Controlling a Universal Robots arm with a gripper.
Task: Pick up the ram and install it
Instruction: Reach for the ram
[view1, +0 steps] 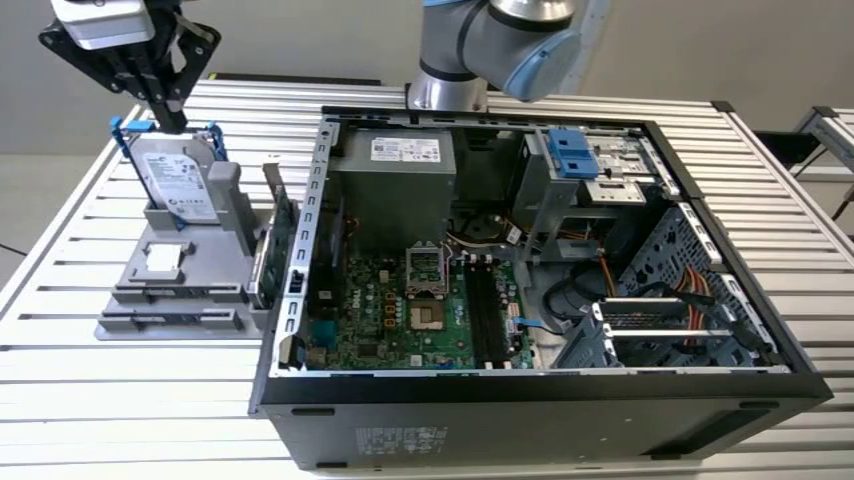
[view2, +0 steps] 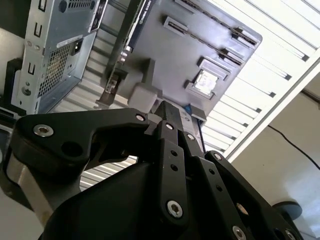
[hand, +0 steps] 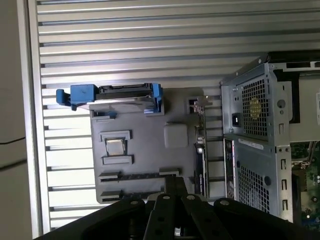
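Note:
My gripper (view1: 170, 118) hangs high over the grey parts fixture (view1: 200, 225) at the exterior view's left, its tips in front of the hard drive's top edge. The black fingers (hand: 175, 184) are pressed together and I see nothing between them. The second wrist view shows the same shut tips (view2: 168, 113). In the first wrist view a long dark strip, which looks like the ram (hand: 136, 174), lies in a slot of the fixture just beyond the fingertips. The open computer case (view1: 534, 395) with its green motherboard (view1: 387, 320) and black memory slots (view1: 483, 315) stands to the exterior view's right of the fixture.
A silver hard drive with blue rails (view1: 180, 175) stands upright at the back of the fixture. A square chip (view1: 162, 258) lies in front of it. A green expansion card (view1: 278, 255) stands between fixture and case. The arm's base (view1: 454, 85) rises behind the case on the slatted table (view1: 134, 390).

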